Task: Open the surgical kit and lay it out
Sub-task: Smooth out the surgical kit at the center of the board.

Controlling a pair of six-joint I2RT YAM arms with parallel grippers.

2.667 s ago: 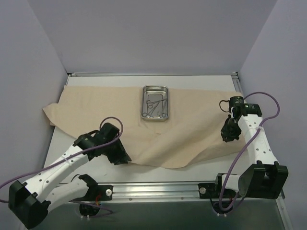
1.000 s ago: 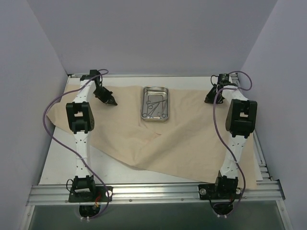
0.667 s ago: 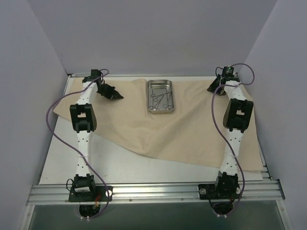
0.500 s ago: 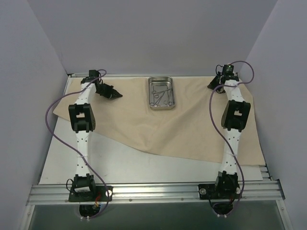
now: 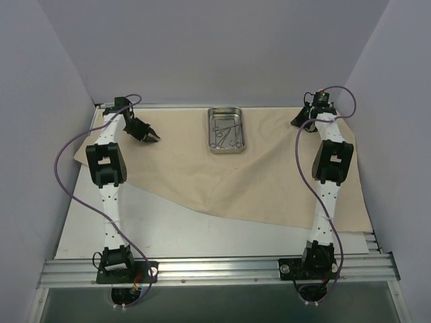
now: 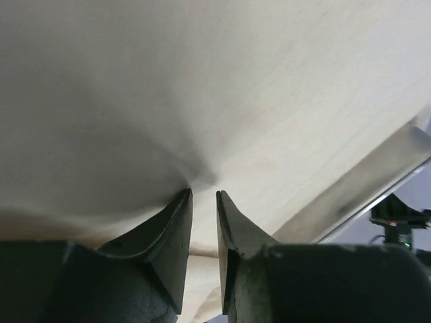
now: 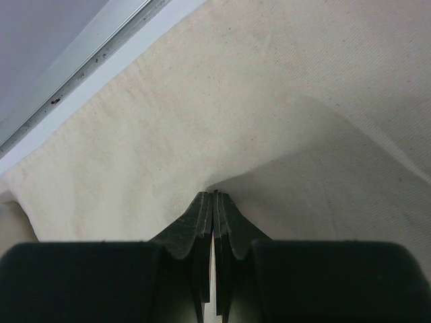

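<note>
Right wrist view showed your right gripper (image 7: 213,197) pinching the cloth wrap (image 5: 269,175) at its far corner; your left gripper (image 6: 203,195) stood narrowly parted. One-sided pulling could drag the steel tray (image 5: 209,131) resting far-centre on it.

White table (image 5: 87,229), lilac walls (image 5: 215,47), metal rail (image 5: 222,269)

The left arm (image 5: 106,165) and right arm (image 5: 330,161) stretch straight up the frame, with the left gripper (image 5: 152,138) at upper left, jaws slightly parted, and the right gripper (image 5: 297,123) at upper right pinched tight on the cloth wrap (image 7: 135,155).
</note>
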